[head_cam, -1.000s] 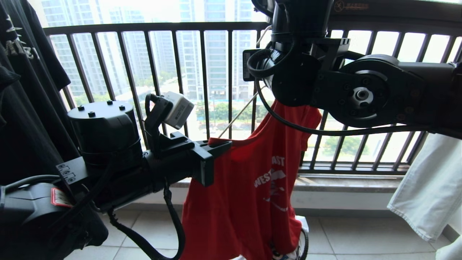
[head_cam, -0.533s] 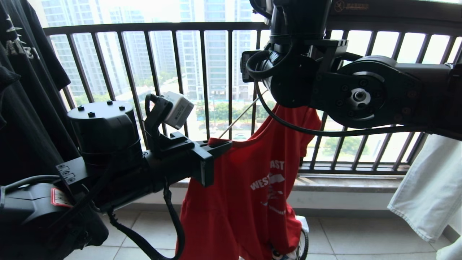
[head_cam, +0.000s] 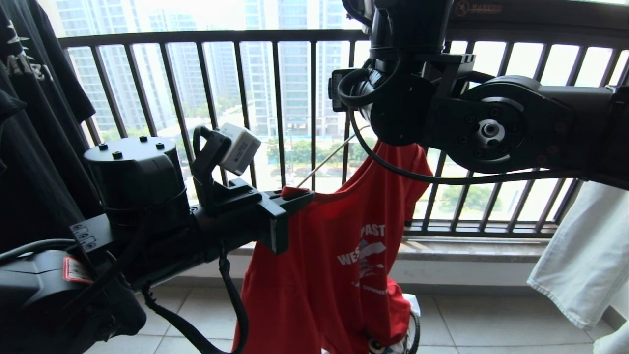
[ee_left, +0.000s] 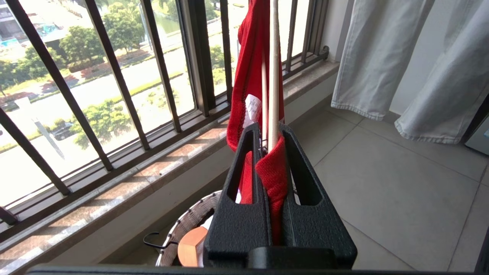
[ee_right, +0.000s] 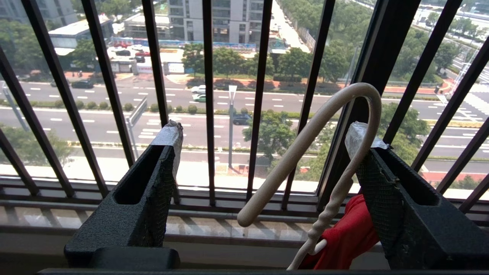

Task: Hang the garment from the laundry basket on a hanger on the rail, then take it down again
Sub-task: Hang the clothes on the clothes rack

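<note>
Hiding hanger [head_cam: 328,158] shoulder: right claw [ee_right: 267,145], jaws apart.

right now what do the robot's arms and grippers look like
Both arms are matte black with round bolted joint housings and looping black cables. The left gripper has textured black wedge fingers with slots; a white camera box sits above its wrist. The right gripper has the same fingers, tips wrapped in silvery-white tape.

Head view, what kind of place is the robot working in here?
Most likely a high-rise apartment balcony used for drying laundry: a black barred railing looks out on tower blocks and a street far below, the floor is tiled, and a black T-shirt and pale garment hang at the sides.
</note>
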{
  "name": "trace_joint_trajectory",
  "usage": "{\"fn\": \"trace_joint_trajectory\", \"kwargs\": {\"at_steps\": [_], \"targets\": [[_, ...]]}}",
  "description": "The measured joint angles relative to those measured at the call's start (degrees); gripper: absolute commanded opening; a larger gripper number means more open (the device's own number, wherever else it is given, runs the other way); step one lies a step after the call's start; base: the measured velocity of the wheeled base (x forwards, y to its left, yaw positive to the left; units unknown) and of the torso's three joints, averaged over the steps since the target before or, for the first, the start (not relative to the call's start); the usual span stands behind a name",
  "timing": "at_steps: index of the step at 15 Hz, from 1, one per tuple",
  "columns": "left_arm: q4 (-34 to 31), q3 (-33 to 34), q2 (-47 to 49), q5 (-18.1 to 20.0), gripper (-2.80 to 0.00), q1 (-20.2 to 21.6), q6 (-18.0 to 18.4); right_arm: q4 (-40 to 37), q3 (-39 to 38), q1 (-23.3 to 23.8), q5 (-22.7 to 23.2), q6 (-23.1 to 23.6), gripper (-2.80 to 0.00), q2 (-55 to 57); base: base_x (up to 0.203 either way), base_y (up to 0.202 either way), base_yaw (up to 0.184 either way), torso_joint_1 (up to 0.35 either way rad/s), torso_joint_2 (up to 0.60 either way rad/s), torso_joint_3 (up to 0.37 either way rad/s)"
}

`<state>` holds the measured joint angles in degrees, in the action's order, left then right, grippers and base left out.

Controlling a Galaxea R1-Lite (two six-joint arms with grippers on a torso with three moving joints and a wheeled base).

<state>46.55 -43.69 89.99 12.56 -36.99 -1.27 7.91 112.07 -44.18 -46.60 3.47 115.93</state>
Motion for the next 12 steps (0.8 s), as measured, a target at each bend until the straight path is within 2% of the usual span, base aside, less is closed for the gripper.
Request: {"fn": "trace_joint_trajectory", "kwargs": {"at_steps": [12], "targets": [[0.0, -0.1, -1.0, 0.3, -2.8, 1.1, -0.2, -0.1, 0.0, 0.0, -0.1, 0.8, -2.8, -0.5, 0.0, 0.0, 0.0, 0.0, 0.0, 0.0]]}}
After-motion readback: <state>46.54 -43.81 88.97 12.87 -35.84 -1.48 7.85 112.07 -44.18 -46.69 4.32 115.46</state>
